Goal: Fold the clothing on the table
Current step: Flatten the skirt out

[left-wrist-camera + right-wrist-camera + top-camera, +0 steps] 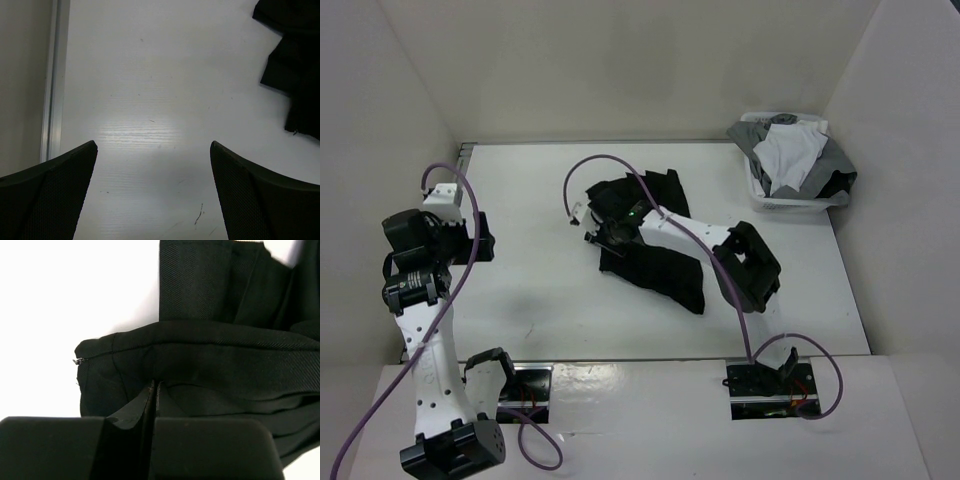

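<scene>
One right pincer (154, 392) tight on clothing (225, 347)

No readable text, label, brand, number or sign in any of my three views. I went over the clothing (660, 275), the bare table (520, 300) and the basket (790, 204) at the far right corner: nothing legible on any of them.
</scene>
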You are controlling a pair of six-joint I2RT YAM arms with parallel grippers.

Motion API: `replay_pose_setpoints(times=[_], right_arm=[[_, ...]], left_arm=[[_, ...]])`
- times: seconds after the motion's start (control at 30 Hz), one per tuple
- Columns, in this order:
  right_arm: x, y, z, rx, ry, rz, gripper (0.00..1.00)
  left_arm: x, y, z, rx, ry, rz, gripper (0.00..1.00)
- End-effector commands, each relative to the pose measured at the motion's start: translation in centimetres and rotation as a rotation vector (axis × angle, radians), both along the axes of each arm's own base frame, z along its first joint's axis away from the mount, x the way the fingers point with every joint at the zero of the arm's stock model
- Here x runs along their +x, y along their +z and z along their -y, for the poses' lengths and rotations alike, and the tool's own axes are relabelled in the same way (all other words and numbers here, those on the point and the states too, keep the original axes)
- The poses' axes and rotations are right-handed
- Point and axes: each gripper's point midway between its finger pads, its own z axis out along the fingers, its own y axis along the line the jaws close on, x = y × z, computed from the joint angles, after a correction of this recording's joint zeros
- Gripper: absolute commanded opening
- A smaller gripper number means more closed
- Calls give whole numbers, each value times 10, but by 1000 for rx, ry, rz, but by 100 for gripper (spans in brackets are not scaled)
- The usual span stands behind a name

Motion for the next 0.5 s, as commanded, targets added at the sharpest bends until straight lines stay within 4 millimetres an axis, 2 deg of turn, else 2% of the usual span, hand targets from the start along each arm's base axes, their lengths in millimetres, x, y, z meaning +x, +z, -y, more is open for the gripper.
replay_pose_setpoints(times=[0.0, 0.03, 0.07, 0.1, 0.13, 0.17, 0.2, 0.23, 0.27, 0.3, 0.37, 0.4, 0.47], right_arm=[[47, 45, -38, 123, -21, 183, 0], [52, 51, -44, 137, -21, 195, 0], [58, 49, -48, 135, -27, 203, 3], [67, 70, -59, 177, -29, 239, 14], [69, 77, -64, 194, -20, 240, 30], [70, 81, -66, 193, -20, 239, 53], [74, 101, -72, 230, -15, 261, 90], [75, 109, -73, 237, -15, 267, 96], [72, 113, -75, 250, -11, 253, 98], [74, 139, -69, 278, -21, 279, 98], [69, 163, -59, 322, -19, 274, 98], [65, 184, -40, 339, -37, 296, 98], [62, 197, -12, 327, -67, 325, 98]], left_arm=[[2, 2, 3, 0, -32, 19, 99], [2, 2, 6, -1, -58, 24, 99], [1, 1, 9, -2, -71, 17, 99], [3, -1, 10, -13, -82, 10, 99], [2, -2, 16, -22, -113, 8, 99], [2, -2, 18, -15, -137, 12, 99], [2, -5, 21, -24, -157, 0, 99], [2, -4, 24, -32, -171, 4, 99], [1, -1, 28, -26, -208, 10, 99], [2, -3, 30, -37, -220, 6, 99], [3, -3, 36, -27, -250, 7, 99], [5, -10, 45, -44, -288, -26, 99], [9, -17, 55, -52, -332, -56, 99]])
